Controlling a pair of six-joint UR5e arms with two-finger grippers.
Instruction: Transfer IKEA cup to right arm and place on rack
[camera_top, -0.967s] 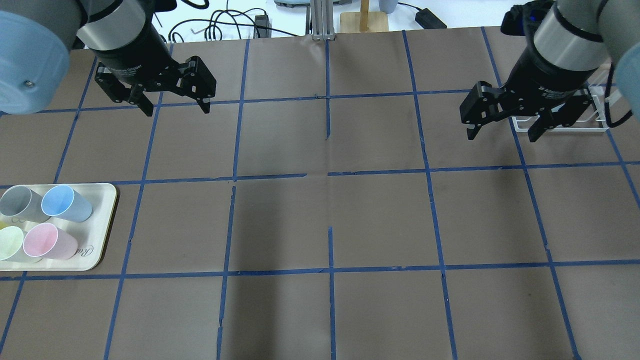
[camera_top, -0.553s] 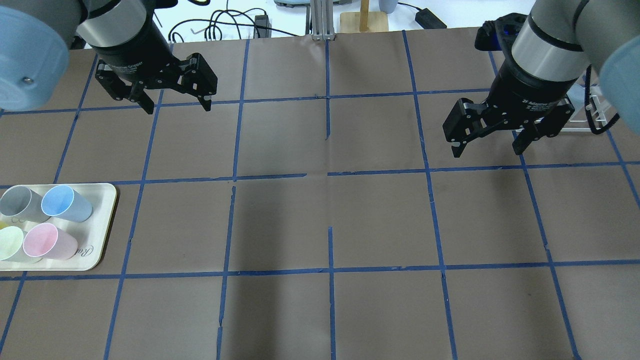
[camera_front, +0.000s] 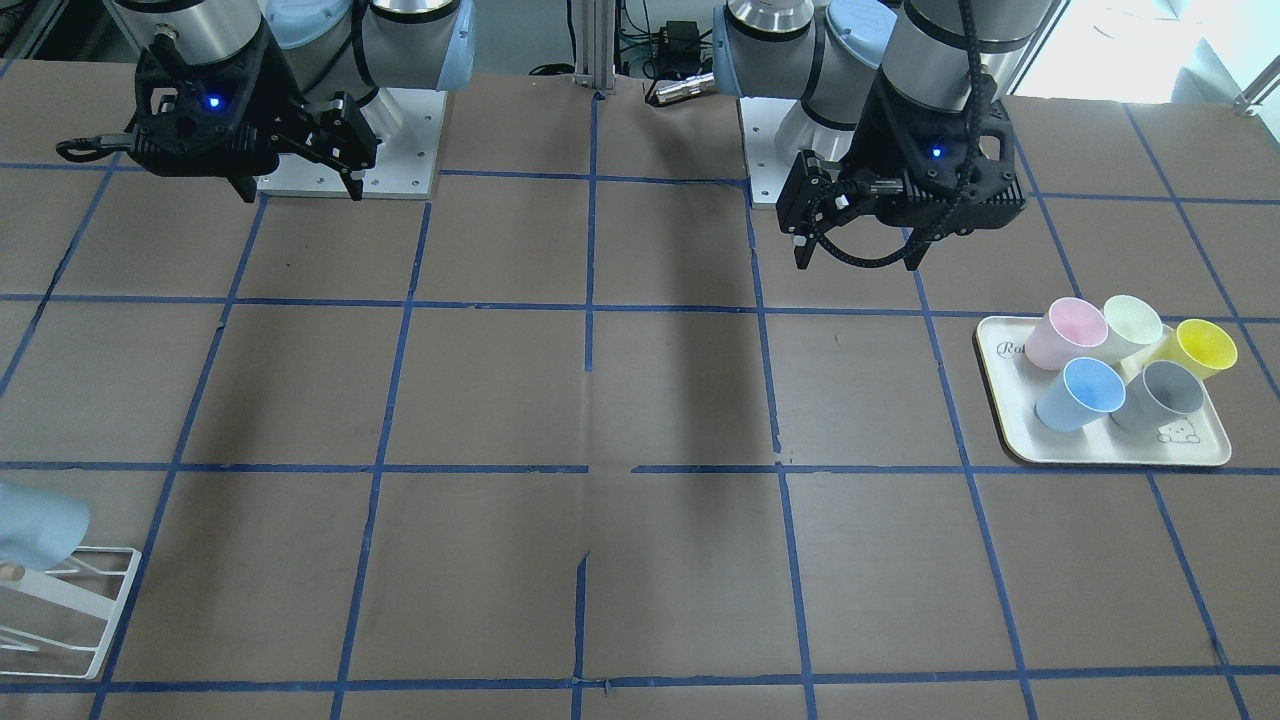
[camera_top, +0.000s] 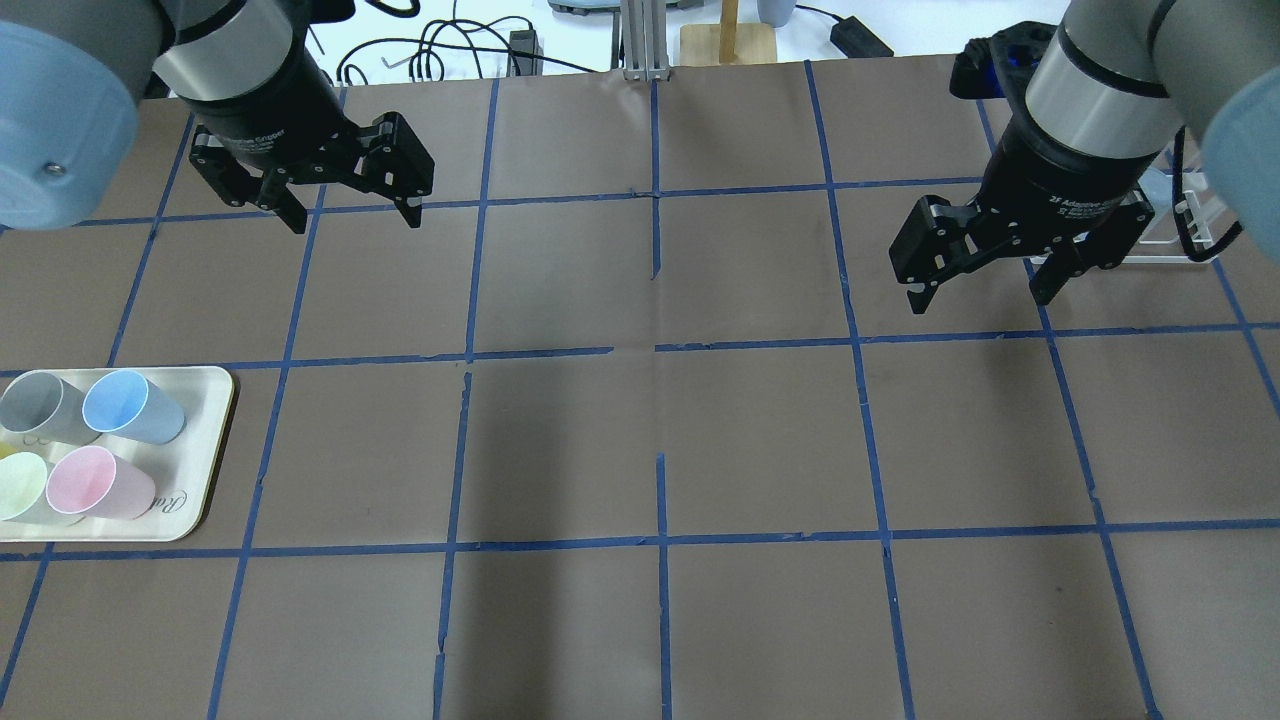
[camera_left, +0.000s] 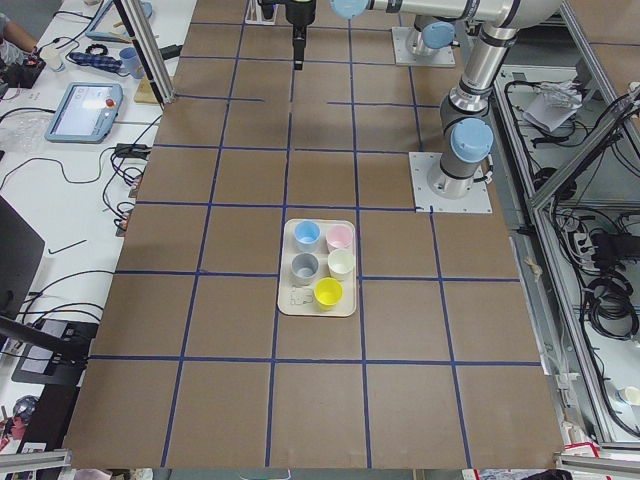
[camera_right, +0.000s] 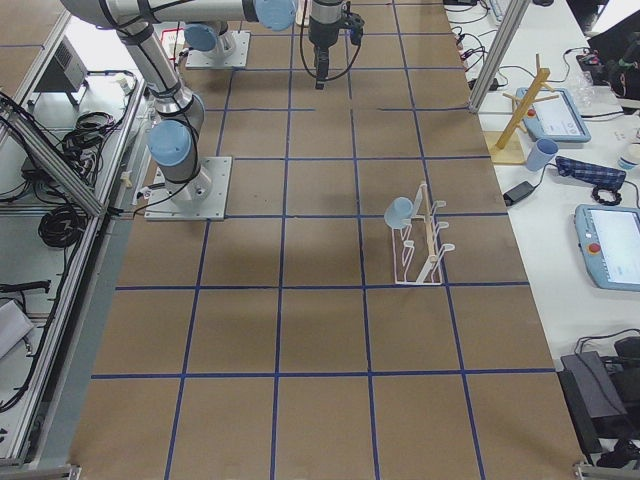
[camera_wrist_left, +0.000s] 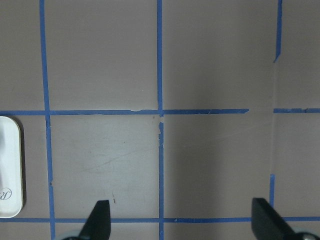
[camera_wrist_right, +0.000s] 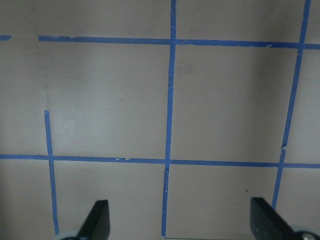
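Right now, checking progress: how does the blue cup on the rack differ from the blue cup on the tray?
The rack cup hangs tilted on the rack; the tray cup stands upright on the tray. The rack cup is alone; the tray cup has four neighbours. Both are handleless blue tumblers.

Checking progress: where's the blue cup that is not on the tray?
In the right side view the cup sits on the rack, on the robot's right side, far from the tray.
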